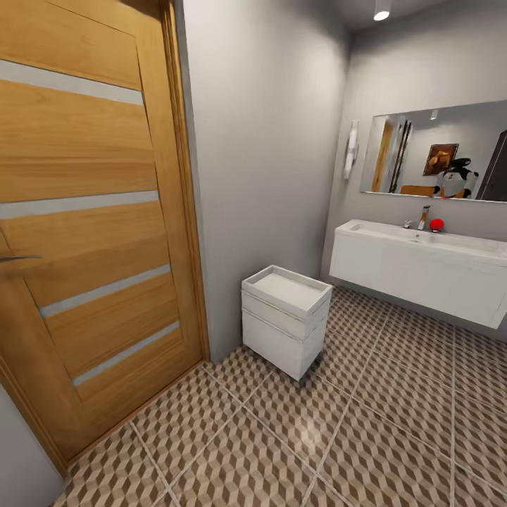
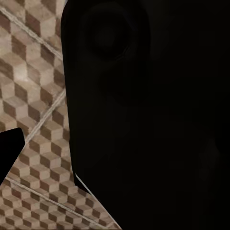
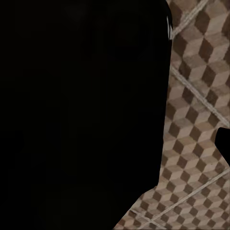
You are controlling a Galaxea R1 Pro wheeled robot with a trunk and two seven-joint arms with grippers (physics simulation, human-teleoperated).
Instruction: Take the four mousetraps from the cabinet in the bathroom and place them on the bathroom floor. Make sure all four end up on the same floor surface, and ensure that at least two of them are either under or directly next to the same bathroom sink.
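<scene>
The low white cabinet with stacked drawer fronts and a recessed tray top stands against the grey wall in the head view, its drawers closed. The mousetraps are out of view. To the cabinet's right, the long white wall-hung sink with a chrome tap hangs above the cube-patterned bathroom floor. Each wrist view looks down at this floor past a large black shape. One dark fingertip of the left gripper shows, and one fingertip of the right; nothing tells how the jaws stand.
An orange wooden door stands at the left, close to me, beside a jutting grey wall corner. A mirror hangs above the sink and a small red object sits by the tap. Open floor lies between me and the cabinet.
</scene>
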